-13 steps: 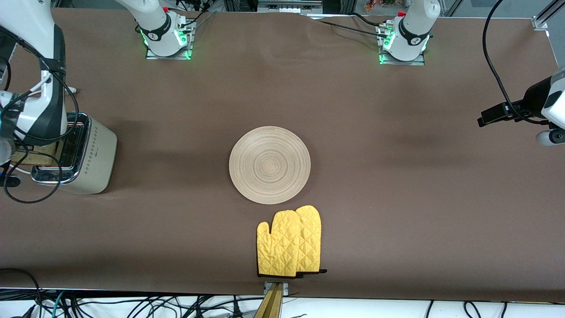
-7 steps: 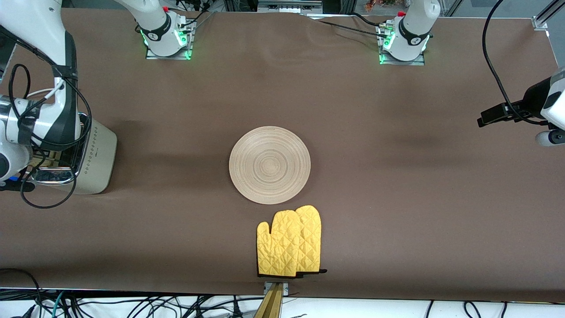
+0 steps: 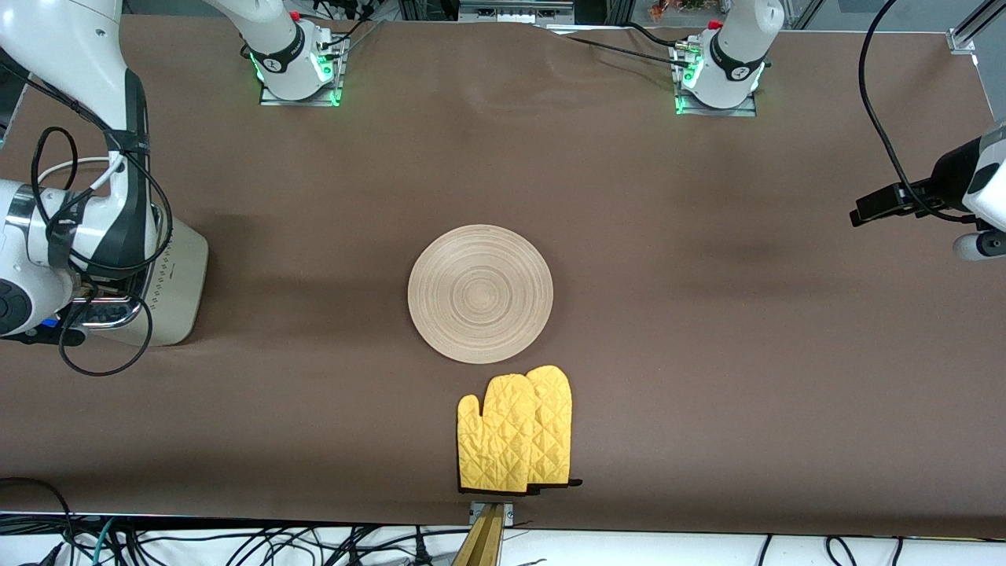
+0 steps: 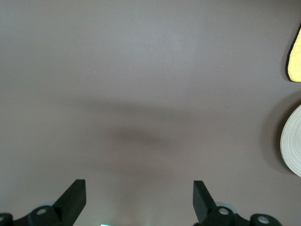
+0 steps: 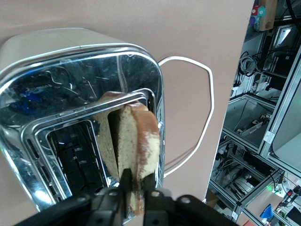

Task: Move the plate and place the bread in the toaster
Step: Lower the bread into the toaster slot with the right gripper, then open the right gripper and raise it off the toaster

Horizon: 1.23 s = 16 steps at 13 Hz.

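Observation:
The cream toaster point(image 3: 179, 271) with its chrome top point(image 5: 70, 80) stands at the right arm's end of the table. Directly over it is my right gripper point(image 5: 136, 182), shut on the brown-crusted bread point(image 5: 135, 136). The slice stands on edge, slightly tilted, its lower part in the slot nearest the white cord point(image 5: 207, 103). The other slot point(image 5: 77, 150) is dark and bare. The round wooden plate point(image 3: 480, 293) lies flat at the table's middle, nothing on it. My left gripper point(image 4: 139, 195) hangs open over bare table near the left arm's end, waiting.
Two yellow oven mitts point(image 3: 515, 431) lie just nearer the front camera than the plate. The right arm's wrist and cables point(image 3: 71, 236) cover most of the toaster in the front view. The plate's rim point(image 4: 292, 146) and a mitt point(image 4: 295, 54) show at the left wrist view's edge.
The right arm has swung over the toaster and come down, so the bread seen beside the toaster's top a second ago is now hidden under the wrist. The left arm, plate and mitts are unchanged.

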Each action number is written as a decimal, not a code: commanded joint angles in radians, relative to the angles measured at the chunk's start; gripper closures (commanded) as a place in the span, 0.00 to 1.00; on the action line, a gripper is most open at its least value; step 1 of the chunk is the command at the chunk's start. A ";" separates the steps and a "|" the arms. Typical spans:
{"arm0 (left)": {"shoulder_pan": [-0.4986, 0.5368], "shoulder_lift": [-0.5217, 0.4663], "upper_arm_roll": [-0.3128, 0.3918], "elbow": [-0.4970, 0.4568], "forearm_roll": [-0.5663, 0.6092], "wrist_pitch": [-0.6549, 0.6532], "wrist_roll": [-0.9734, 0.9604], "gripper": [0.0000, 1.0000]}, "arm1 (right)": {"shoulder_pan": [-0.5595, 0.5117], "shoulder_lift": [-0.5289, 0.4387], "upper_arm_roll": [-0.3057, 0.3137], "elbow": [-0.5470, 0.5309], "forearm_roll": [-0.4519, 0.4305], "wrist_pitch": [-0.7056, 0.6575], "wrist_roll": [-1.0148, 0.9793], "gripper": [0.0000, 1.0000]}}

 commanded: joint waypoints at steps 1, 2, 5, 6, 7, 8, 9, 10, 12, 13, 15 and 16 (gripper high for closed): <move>0.003 -0.003 -0.002 0.000 -0.024 -0.006 -0.014 0.00 | -0.019 0.003 -0.006 0.015 0.040 0.027 -0.037 0.00; 0.003 -0.003 -0.002 0.000 -0.024 -0.008 -0.014 0.00 | -0.019 -0.001 -0.007 0.018 0.040 0.027 -0.057 0.00; 0.003 -0.002 -0.002 0.000 -0.022 -0.006 -0.014 0.00 | -0.007 -0.030 -0.003 0.076 0.043 -0.007 -0.081 0.00; 0.003 -0.002 -0.001 0.000 -0.023 -0.008 -0.014 0.00 | -0.002 -0.049 -0.001 0.081 0.043 -0.030 -0.094 0.00; 0.003 -0.002 -0.001 0.000 -0.024 -0.006 -0.012 0.00 | 0.002 -0.072 0.001 0.084 0.043 -0.049 -0.111 0.00; 0.003 -0.002 -0.001 0.000 -0.024 -0.008 -0.014 0.00 | 0.012 -0.089 0.001 0.097 0.043 -0.065 -0.128 0.00; 0.003 -0.002 -0.002 0.000 -0.024 -0.008 -0.014 0.00 | 0.025 -0.110 0.001 0.114 0.045 -0.094 -0.148 0.00; 0.003 -0.003 -0.002 0.000 -0.024 -0.008 -0.012 0.00 | 0.048 -0.125 -0.003 0.133 0.046 -0.128 -0.166 0.00; 0.003 -0.002 -0.001 0.000 -0.024 -0.006 -0.014 0.00 | 0.097 -0.152 -0.004 0.166 0.129 -0.195 -0.171 0.00; 0.003 -0.002 -0.001 0.000 -0.024 -0.006 -0.014 0.00 | 0.105 -0.153 -0.004 0.180 0.185 -0.221 -0.171 0.00; 0.003 -0.002 -0.001 0.000 -0.023 -0.006 -0.014 0.00 | 0.124 -0.159 -0.003 0.211 0.290 -0.255 -0.171 0.00; 0.003 -0.002 -0.001 0.000 -0.024 -0.006 -0.014 0.00 | 0.130 -0.162 -0.004 0.213 0.334 -0.257 -0.171 0.00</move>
